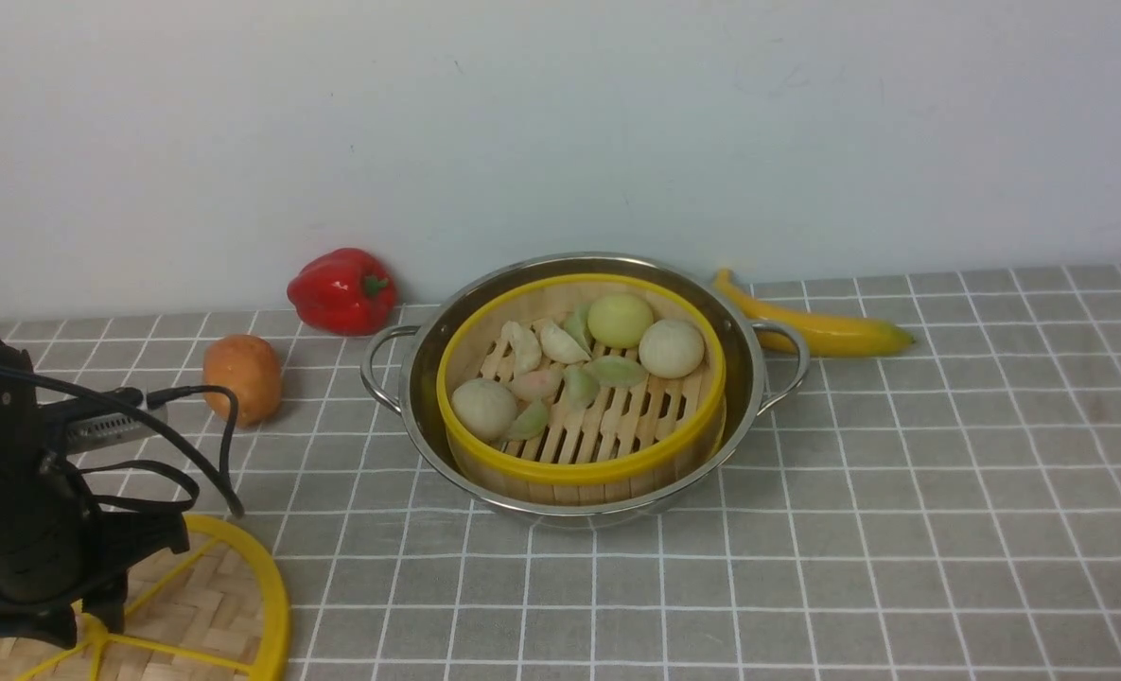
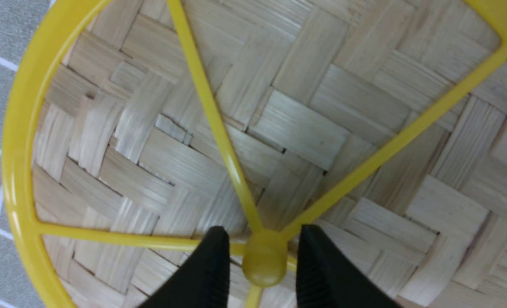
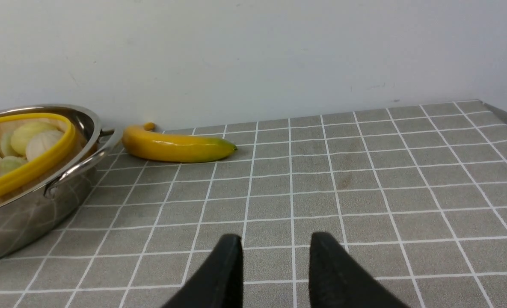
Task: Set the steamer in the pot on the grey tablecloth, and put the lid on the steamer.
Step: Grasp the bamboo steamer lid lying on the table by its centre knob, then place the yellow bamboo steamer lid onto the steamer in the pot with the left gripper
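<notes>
Front view: the steamer (image 1: pixel 581 397) is already sitting inside the pot (image 1: pixel 745 352), out in the middle of the grey tablecloth (image 1: pixel 901 492) covering the bench, so I'd say that half is done. The lid (image 1: pixel 238 605) is lying flat at the near left corner, well apart from the pot, with the left tool (image 1: pixel 73 624) hanging right over it. A red pepper (image 1: pixel 342 290), a brownish potato-looking thing (image 1: pixel 243 376) and a banana (image 1: pixel 820 326) are sitting around the back.

Left wrist view: the tool's two black fingers are standing apart, one on each side of the lid's centre knob (image 2: pixel 264 263), with thin gaps showing, so it's not gripping yet. That knob looks like the obvious spot to grab. My guess is the lid is light and stiff, woven bamboo in a plastic frame, but the knob is small, round and glossy, so it could be slipping or swinging if pinched off-centre.

Right wrist view: the right tool (image 3: pixel 274 265) is hovering over bare cloth, fingers apart, holding nothing, with the pot off to one side.
</notes>
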Robot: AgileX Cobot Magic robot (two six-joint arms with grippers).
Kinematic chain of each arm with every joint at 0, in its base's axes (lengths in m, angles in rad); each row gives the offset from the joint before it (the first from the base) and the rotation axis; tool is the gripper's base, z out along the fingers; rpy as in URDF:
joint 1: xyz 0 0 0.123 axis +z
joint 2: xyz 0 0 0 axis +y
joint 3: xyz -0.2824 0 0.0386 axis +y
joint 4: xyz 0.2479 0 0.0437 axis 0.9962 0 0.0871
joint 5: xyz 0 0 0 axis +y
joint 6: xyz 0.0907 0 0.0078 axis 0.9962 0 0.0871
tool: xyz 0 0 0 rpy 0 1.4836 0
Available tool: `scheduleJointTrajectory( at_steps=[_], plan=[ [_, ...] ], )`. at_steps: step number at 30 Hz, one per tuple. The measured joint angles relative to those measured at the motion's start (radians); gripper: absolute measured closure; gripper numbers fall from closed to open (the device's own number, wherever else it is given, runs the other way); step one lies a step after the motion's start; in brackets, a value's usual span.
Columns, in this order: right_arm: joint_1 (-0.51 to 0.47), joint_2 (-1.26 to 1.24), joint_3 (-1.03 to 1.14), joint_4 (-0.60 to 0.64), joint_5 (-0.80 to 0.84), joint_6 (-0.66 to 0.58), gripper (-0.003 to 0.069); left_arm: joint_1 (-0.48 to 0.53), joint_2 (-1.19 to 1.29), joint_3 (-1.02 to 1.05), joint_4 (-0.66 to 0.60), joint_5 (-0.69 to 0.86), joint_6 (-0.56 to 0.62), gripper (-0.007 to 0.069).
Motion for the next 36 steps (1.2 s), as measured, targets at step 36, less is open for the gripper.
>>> scheduleJointTrajectory(
  at_steps=[36],
  plan=[
    [0.0, 0.0, 0.0, 0.0, 0.0, 0.001, 0.0419, 0.0, -0.228, -0.297, -0.048, 0.144, 0.433, 0.0509]
  ],
)
